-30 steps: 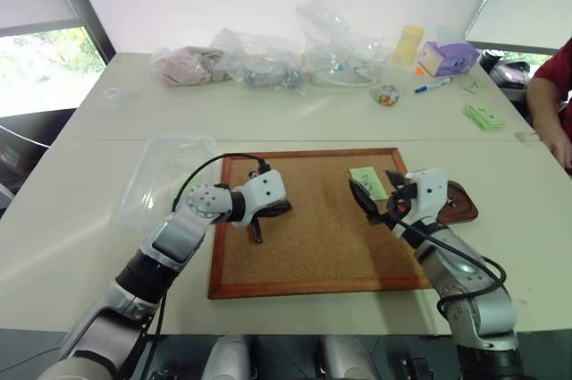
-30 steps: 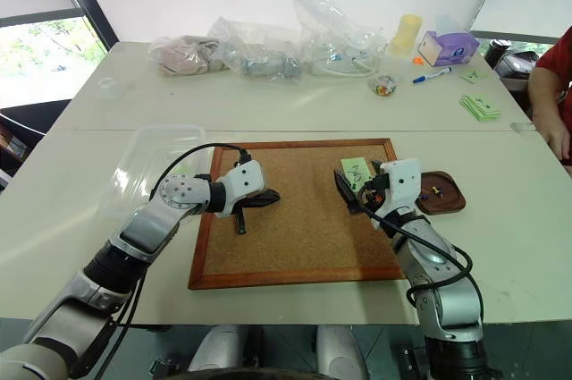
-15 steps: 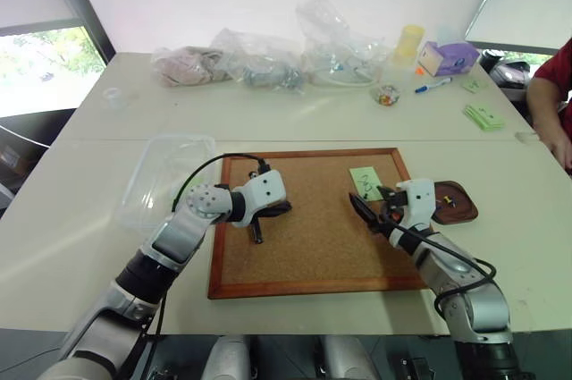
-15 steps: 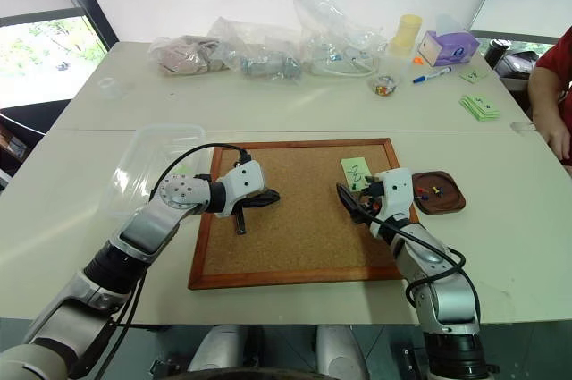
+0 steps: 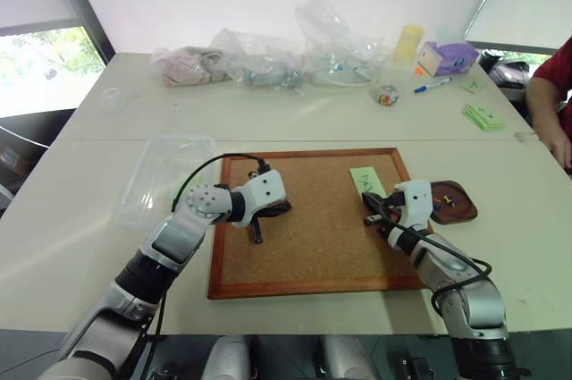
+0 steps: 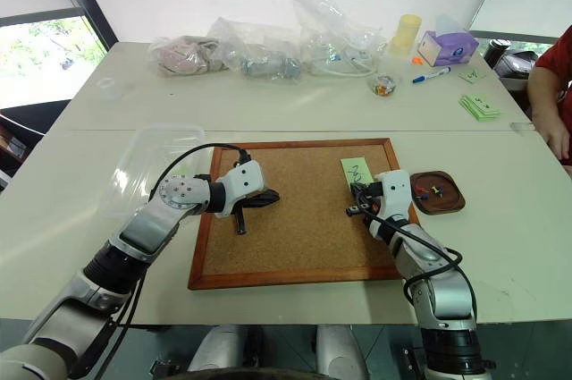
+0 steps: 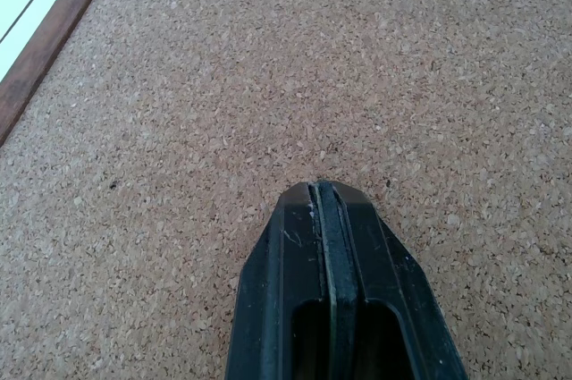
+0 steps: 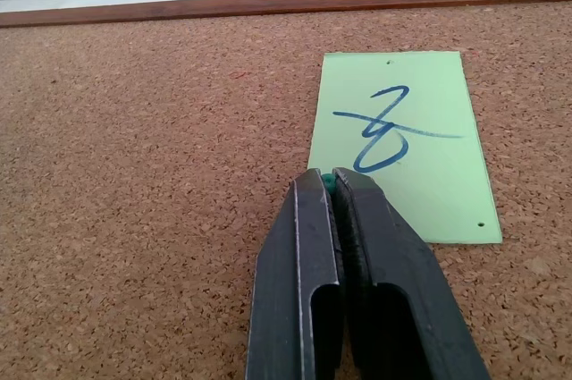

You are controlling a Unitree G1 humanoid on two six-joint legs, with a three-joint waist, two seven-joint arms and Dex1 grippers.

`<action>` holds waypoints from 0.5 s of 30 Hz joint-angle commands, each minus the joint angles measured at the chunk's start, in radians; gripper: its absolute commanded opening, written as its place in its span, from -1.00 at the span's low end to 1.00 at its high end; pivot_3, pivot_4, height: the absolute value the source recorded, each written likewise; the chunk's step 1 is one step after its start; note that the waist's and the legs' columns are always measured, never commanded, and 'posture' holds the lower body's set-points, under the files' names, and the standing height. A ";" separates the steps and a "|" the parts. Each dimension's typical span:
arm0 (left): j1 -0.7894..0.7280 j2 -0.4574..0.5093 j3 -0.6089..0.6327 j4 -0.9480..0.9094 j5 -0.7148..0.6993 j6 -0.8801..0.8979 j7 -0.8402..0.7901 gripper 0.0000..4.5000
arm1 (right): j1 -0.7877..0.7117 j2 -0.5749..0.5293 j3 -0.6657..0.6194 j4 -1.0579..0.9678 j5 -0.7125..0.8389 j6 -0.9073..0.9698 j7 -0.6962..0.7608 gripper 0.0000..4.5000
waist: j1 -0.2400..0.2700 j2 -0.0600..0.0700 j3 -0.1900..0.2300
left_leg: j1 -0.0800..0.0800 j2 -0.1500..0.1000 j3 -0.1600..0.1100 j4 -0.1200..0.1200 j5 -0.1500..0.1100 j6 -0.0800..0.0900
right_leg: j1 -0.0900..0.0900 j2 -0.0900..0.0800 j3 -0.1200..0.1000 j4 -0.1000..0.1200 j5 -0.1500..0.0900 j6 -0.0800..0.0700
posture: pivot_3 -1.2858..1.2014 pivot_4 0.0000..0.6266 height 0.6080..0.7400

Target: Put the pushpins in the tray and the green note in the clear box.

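At the note's (image 8: 400,146) near corner on the corkboard (image 5: 313,246), the right end effector (image 8: 332,185), open a second ago, has lowered and closed on a green pin (image 8: 330,182), so extraction toward the tray (image 6: 451,204) appears next; left end effector (image 7: 323,206) closed, empty.

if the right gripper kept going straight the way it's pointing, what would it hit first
Most likely the green note: the right gripper is shut on a green pushpin at the note's near corner, pointing low across the cork board. Past the note comes the board's wooden frame. Depth is hard to judge.
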 commanded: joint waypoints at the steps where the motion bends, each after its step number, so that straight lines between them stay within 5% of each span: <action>1: 0.019 0.032 -0.025 0.037 0.041 0.033 -0.013 -1.00 | 0.023 -0.009 -0.007 -0.044 -0.017 -0.044 0.009 -0.98 | 0.000 0.000 0.000 | 0.000 0.000 0.000 0.000 0.000 0.000 | 0.000 0.000 0.000 0.000 0.000 0.000 | 0.03 -0.52 0.96; 15: 0.015 0.054 -0.044 0.066 0.053 0.010 -0.047 -1.00 | 0.029 0.005 -0.089 -0.188 -0.043 -0.200 -0.050 -0.98 | -0.003 -0.001 0.000 | 0.000 0.000 0.000 -0.001 0.000 0.000 | 0.000 0.001 -0.001 0.000 0.001 0.001 | 0.03 -0.52 0.96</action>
